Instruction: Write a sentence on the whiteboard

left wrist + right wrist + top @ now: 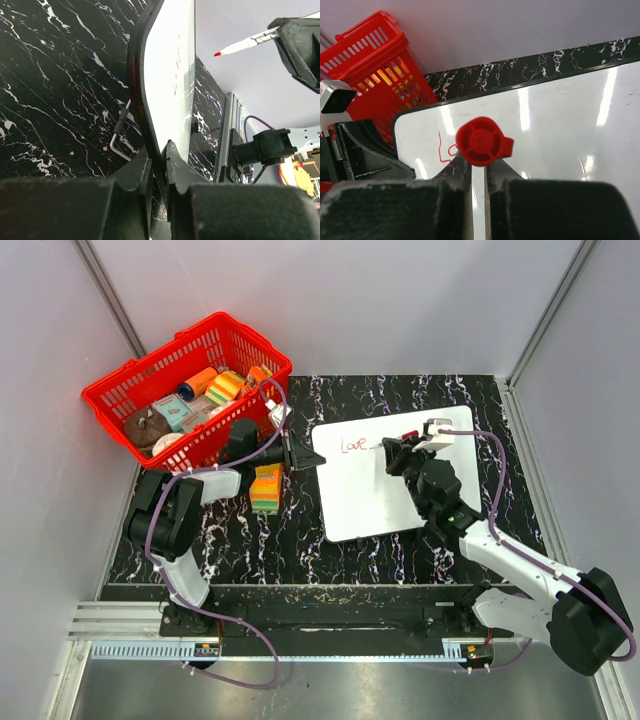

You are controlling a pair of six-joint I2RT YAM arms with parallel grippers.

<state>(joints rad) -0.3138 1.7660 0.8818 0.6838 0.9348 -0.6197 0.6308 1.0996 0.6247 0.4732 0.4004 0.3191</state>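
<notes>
Right gripper (480, 167): jaws pressed together on the barrel of a marker (482, 141). Its round red butt end faces the wrist camera.
Nib (217, 53): red and bare. In the left wrist view it appears to hang off the board surface, though the angle makes contact hard to rule out.
Left gripper (159, 150): clamped on the board's left rim with one finger on either face — a steadying hold.
Whiteboard (385, 502): stands propped up on the black marbled table (300, 540) between the two arms, angled a little, just right of a stack of sponges (265, 488) and the red basket (125, 400).
Sentence (356, 445): one red word so far, reading about "Love", near the board's upper-left corner. The white area to its right and below is unmarked.
Nearby: a bent metal rod of the board's stand shows just beside the rim the left gripper holds.
Step in hand: writing is under way, judging by one word down and the rest missing; the marker is poised right of that word.
Next move calls for: bringing the nib onto the board a gap to the right of "Love", or onto a fresh line beneath. Light, even pressure would suit — too much could skid the board or bend the stroke. The left clamp needs to hold firm while the strokes run.
</notes>
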